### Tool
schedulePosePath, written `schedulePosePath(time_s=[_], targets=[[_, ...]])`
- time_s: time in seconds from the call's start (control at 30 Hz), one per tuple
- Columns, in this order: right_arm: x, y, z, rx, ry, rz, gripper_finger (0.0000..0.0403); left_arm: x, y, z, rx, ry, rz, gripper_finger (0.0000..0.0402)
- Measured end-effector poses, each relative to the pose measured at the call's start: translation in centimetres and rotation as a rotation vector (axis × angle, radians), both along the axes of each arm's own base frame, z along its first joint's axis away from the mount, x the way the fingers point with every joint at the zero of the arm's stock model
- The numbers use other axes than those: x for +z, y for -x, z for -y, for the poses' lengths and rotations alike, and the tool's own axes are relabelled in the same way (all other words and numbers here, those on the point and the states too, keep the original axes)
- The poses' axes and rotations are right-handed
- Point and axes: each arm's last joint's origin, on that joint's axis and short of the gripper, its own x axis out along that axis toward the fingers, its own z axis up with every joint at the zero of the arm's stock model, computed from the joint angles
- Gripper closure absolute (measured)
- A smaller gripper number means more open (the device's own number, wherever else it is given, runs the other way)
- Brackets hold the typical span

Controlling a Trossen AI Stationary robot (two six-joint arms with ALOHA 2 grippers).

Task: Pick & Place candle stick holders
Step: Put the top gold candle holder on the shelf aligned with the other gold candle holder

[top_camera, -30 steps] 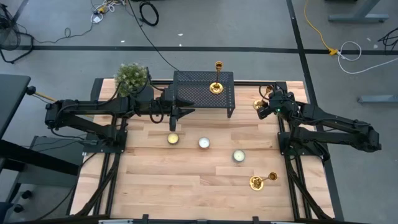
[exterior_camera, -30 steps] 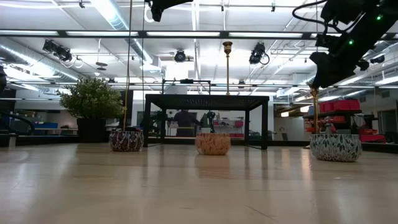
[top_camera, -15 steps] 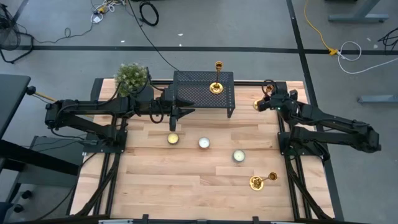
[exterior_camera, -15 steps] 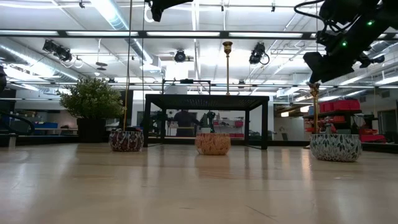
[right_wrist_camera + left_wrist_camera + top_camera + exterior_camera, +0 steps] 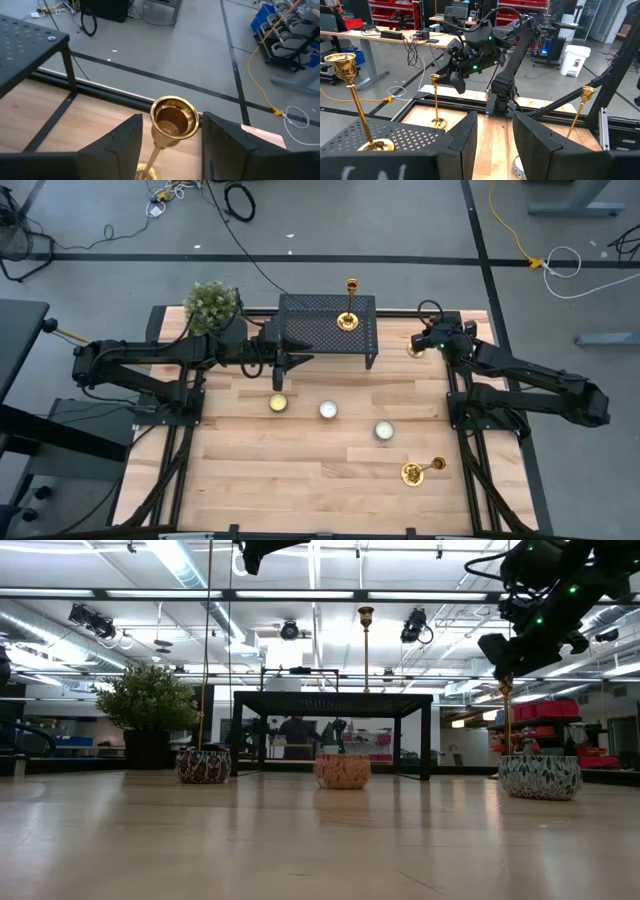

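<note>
1. Nearest the front edge of the light wooden table, on its right side, a shiny gold candlestick holder with a round flared base stands upright.
2. Behind it, three small round tea-light candle cups stand in a slanting row across the middle of the table; in the low view they show as patterned little bowls.
3. The left gripper hangs just in front of the black perforated metal stand, above the leftmost candle cup. In the left wrist view its two dark fingers stand apart with nothing between them.
4. The right gripper is at the right back part of the table, beside the stand. It is placed over the cup of a second gold candlestick holder, which stands upright on the table. In the right wrist view the cup sits between the two fingers, but I cannot tell if the fingers touch it or only stand around it.
5. A third gold candlestick holder stands upright on top of the black stand, near its back right part.
6. At the back left corner a small green potted plant stands beside the stand.
</note>
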Motion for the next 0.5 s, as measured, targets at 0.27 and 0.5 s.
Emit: schedulePosePath(time_s=[0.27, 0.5], targets=[[-0.3, -0.6, 1.1, -0.043, 0.004, 0.008, 0.0195, 0.0, 0.0, 0.0, 0.000, 0.000, 0.000, 0.0273], [-0.6, -0.7, 1.8, -0.039, -0.024, 0.025, 0.0195, 0.0, 0.0, 0.0, 0.000, 0.001, 0.000, 0.0273]])
